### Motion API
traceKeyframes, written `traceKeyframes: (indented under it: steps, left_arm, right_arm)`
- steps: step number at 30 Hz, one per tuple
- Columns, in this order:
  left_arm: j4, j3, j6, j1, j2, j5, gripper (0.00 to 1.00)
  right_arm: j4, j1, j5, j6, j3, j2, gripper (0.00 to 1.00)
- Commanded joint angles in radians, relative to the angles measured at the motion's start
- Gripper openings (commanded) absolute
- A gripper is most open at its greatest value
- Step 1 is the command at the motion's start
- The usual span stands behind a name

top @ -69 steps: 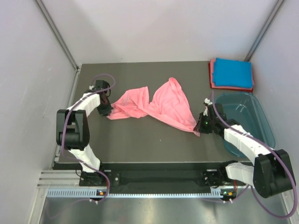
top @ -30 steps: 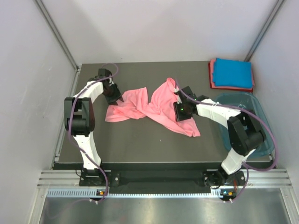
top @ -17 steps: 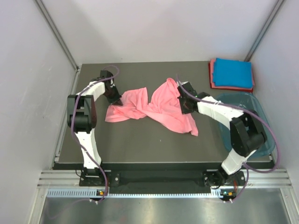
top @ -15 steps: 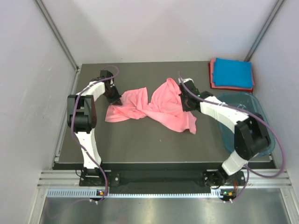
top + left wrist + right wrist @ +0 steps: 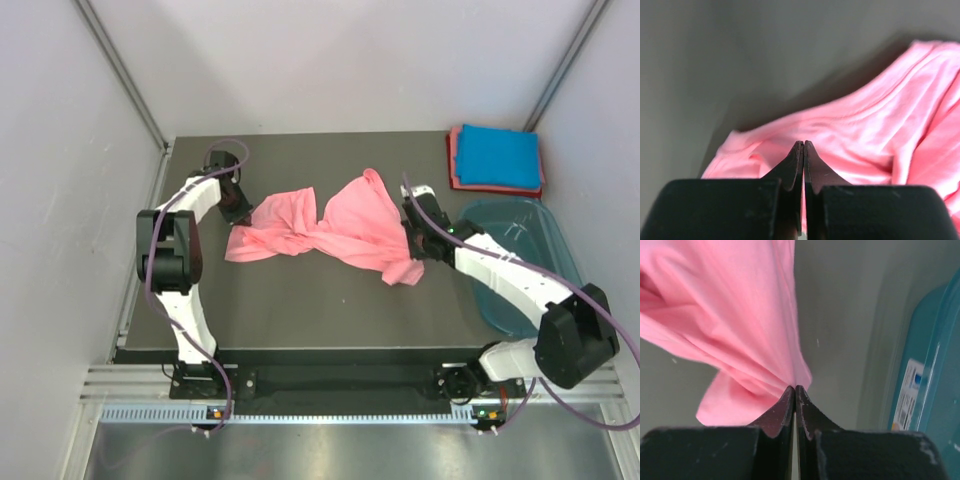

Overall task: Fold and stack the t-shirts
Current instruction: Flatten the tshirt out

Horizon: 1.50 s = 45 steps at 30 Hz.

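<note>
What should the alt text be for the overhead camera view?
A crumpled salmon-pink t-shirt lies on the table, the left gripper shut but empty over its left end and the right gripper shut on its right edge. In the far right corner a folded blue t-shirt sits on a reddish-pink one, beside a teal tub.

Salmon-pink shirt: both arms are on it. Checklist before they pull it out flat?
1. Left gripper shut on the salmon-pink shirt: not ok, shut but empty over its left end.
2. Right gripper shut on its right side, cloth gathered into the tips: ok.
3. Shirt lying flat: not ok, twisted and bunched mid-table.
4. Which hem or sleeve the right grip has: cannot tell.
5. Right gripper apart from the teal tub: ok.
6. Folded stack, blue shirt on reddish-pink shirt, out of the arms' way: ok.
</note>
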Motion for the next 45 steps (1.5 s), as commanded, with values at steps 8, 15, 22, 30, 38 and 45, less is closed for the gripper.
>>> traceKeyframes:
  steps: [8, 15, 22, 30, 38, 45]
  left_arm:
    - [0.019, -0.069, 0.004, 0.003, -0.129, -0.042, 0.0]
    - [0.006, -0.053, 0.016, 0.001, -0.124, -0.062, 0.0]
    - [0.013, -0.017, 0.024, -0.011, -0.181, -0.008, 0.14]
    - [0.038, -0.022, 0.002, -0.028, -0.161, 0.026, 0.15]
    - [0.082, -0.026, 0.034, -0.06, -0.138, 0.131, 0.23]
    - [0.003, 0.098, 0.125, -0.25, -0.068, 0.074, 0.4]
  right_arm:
    - [-0.045, -0.009, 0.054, 0.029, -0.003, -0.045, 0.0]
    - [-0.02, -0.051, -0.024, -0.012, 0.189, 0.127, 0.01]
    - [-0.037, -0.034, -0.153, -0.092, 0.226, 0.15, 0.08]
    - [-0.127, -0.17, -0.097, 0.334, 0.199, 0.051, 0.49]
    - [-0.1, -0.257, -0.228, 0.668, 0.169, 0.047, 0.39]
    - [-0.033, -0.257, -0.253, 0.557, 0.045, 0.037, 0.39]
